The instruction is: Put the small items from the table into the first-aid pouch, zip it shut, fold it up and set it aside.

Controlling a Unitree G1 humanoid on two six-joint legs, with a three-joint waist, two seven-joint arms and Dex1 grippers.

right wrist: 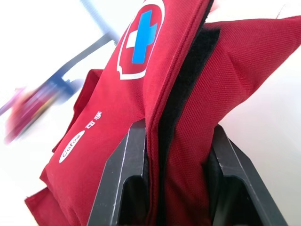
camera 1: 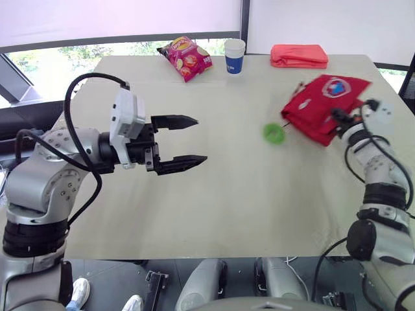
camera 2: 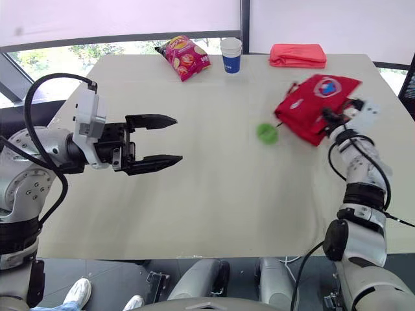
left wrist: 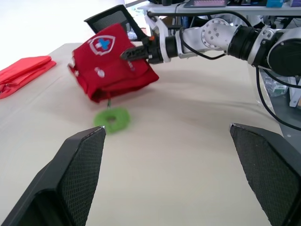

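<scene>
The red first-aid pouch [camera 1: 321,103] with a cross badge hangs in the air over the table's right side. My right gripper [camera 1: 338,116] is shut on its near edge; in the right wrist view the red fabric [right wrist: 188,122] fills the gap between the two fingers. A small green ring [camera 1: 273,133] hangs by a cord from the pouch, also visible as the green ring [left wrist: 113,119] in the left wrist view. My left gripper [camera 1: 188,139] hovers open over the left-middle of the table, holding nothing.
At the back edge lie a pink snack bag [camera 1: 185,57], a white and blue paper cup [camera 1: 235,56] and a folded coral cloth [camera 1: 299,56]. The cream table [camera 1: 220,207] stretches between my arms. A black chair [camera 1: 408,81] stands at the far right.
</scene>
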